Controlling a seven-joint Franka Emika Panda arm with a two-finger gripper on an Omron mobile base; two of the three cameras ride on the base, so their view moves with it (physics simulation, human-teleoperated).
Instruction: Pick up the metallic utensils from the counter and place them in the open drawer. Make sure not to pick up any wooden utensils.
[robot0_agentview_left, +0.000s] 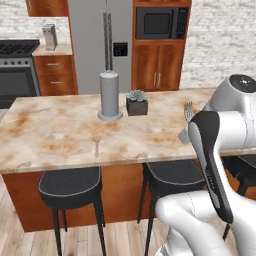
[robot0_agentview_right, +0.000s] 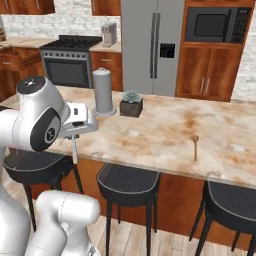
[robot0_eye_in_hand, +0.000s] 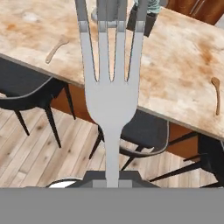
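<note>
pincer (robot0_eye_in_hand: 107, 177) grips the metal fork (robot0_eye_in_hand: 109, 87) by its handle, tines out, lifted off the tabletop (robot0_agentview_left: 60, 135) near its stool-side edge. held so thinly, the fork could swivel or slip before reaching the drawer.

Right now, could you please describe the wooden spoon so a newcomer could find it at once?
Start at the long beige marbled counter with the grey cylinder and small potted succulent. Right of the plant, near the stool-side edge, lies a tan wooden spoon with an oval bowl, unlike the slim silver-grey metal fork in the gripper.
</note>
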